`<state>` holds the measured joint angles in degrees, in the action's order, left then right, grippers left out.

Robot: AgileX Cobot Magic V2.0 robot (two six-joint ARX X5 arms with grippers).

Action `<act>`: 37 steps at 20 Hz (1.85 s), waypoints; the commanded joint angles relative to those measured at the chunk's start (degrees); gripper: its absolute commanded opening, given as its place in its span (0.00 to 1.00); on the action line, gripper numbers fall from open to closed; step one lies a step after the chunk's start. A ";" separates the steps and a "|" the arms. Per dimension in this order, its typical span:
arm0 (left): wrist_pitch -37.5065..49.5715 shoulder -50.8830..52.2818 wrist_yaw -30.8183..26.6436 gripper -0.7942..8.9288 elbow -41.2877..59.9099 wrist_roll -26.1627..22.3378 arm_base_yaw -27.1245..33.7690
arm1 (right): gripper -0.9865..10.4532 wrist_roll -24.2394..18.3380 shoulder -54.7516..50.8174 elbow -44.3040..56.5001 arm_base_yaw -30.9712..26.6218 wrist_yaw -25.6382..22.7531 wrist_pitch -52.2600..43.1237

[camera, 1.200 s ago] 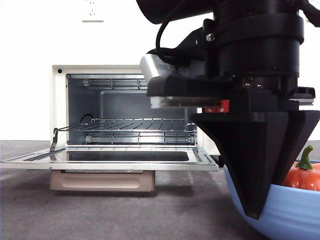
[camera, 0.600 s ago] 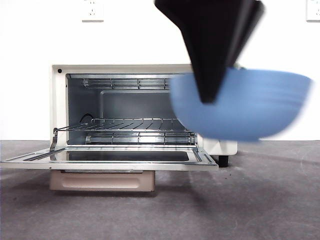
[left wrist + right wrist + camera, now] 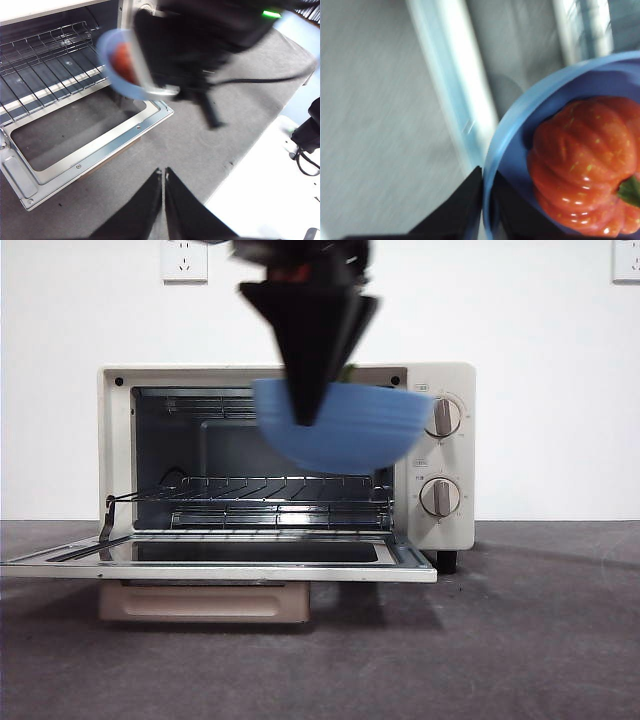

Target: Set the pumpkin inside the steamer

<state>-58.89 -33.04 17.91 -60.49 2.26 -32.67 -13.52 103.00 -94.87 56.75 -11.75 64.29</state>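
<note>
your right gripper is clamped on the rim of the wide blue bowl, one jaw outside the wall and one inside, and it holds the bowl in the air in front of the open mouth of the cream-white boxy countertop oven, above the dropped glass door and higher than the wire rack. the small glossy orange ribbed pumpkin with its green stem sits inside the bowl, close to the clamped rim. from the left wrist view you see the bowl blurred beside the oven opening. your left gripper hangs over the dark grey table, well apart, jaws pressed together and holding nothing.
</note>
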 commanded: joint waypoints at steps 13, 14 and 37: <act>0.63 -0.20 -0.07 0.10 -1.33 -1.38 -0.42 | 0.10 -6.95 15.82 -17.75 -6.60 -0.28 -0.28; 0.66 -0.20 -0.07 0.10 -1.33 -1.40 -0.42 | 0.09 -7.15 15.82 -17.75 -7.17 -0.22 -1.20; 1.42 -0.20 -0.07 0.10 -1.33 -1.40 -0.42 | 0.43 0.26 9.70 -17.75 -6.73 -2.29 0.98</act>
<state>-58.08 -33.04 17.91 -60.49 1.80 -32.67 -14.55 111.81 -110.96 49.54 -13.78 65.58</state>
